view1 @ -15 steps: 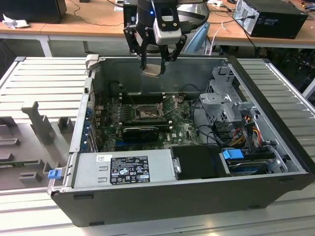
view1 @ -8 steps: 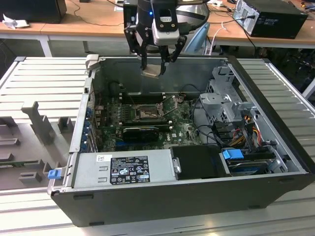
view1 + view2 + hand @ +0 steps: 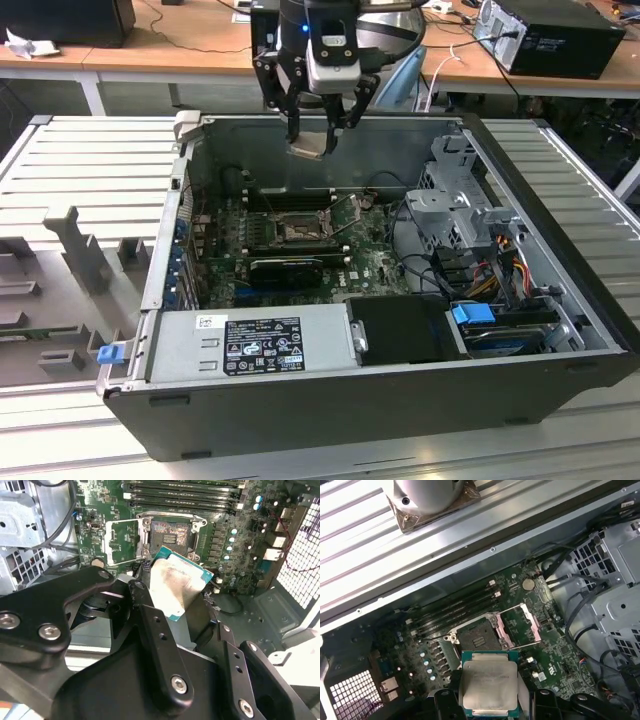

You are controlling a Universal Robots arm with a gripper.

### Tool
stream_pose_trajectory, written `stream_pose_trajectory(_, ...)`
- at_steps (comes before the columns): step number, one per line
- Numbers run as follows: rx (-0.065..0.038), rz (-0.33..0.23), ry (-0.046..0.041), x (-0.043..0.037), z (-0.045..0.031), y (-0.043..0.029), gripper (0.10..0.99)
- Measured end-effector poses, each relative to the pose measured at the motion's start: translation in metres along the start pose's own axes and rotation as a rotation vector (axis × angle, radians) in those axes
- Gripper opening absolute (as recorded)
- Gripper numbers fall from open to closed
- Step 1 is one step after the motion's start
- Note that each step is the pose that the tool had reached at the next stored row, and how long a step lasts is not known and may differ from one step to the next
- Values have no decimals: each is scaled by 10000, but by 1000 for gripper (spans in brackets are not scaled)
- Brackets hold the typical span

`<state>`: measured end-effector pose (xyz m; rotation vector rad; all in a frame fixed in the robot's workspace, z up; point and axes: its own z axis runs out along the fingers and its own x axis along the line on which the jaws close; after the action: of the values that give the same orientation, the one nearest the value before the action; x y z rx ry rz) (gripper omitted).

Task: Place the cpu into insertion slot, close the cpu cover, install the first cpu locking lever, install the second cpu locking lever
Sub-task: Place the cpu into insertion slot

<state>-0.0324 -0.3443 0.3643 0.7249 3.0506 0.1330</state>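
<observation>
My gripper [image 3: 315, 135] hangs over the far wall of the open computer case [image 3: 330, 400], shut on the cpu [image 3: 307, 148], a flat square chip with a silver-grey top. In the second wrist view the cpu [image 3: 175, 587] [image 3: 487, 682] sits tilted between the black fingers [image 3: 145, 610]. On the green motherboard below lies the insertion slot [image 3: 297, 232] [image 3: 170, 532] [image 3: 476, 637], bare, with its tan contacts showing. The cpu cover [image 3: 520, 625] [image 3: 121, 542] is swung open and stands beside the slot. The cpu is well above the slot, apart from it.
Long black memory slots [image 3: 285, 198] run behind the socket and a black graphics card [image 3: 285, 270] lies in front. A power supply [image 3: 250, 345] fills the case's near side, and a drive cage with cables [image 3: 460, 200] the exterior view's right. Grey fixtures [image 3: 70, 260] sit on the ribbed table.
</observation>
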Motion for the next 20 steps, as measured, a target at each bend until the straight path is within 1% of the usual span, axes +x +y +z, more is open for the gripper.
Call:
stream_pose_trajectory(2, 0, 441, -39, 0, 2, 0, 525)
stream_pose_trajectory(6, -7, 880, -76, 0, 5, 0, 525)
stream_pose_trajectory(10, -20, 1690, -144, 0, 9, -1, 525)
stream_pose_trajectory(15, -29, 2215, -188, 0, 10, -1, 525)
stream_pose_trajectory(18, -32, 2439, -207, 0, 11, -1, 525)
stream_pose_trajectory(19, -32, 2682, -229, 0, 12, -1, 525)
stream_pose_trajectory(20, -34, 2777, -238, 0, 13, -1, 525)
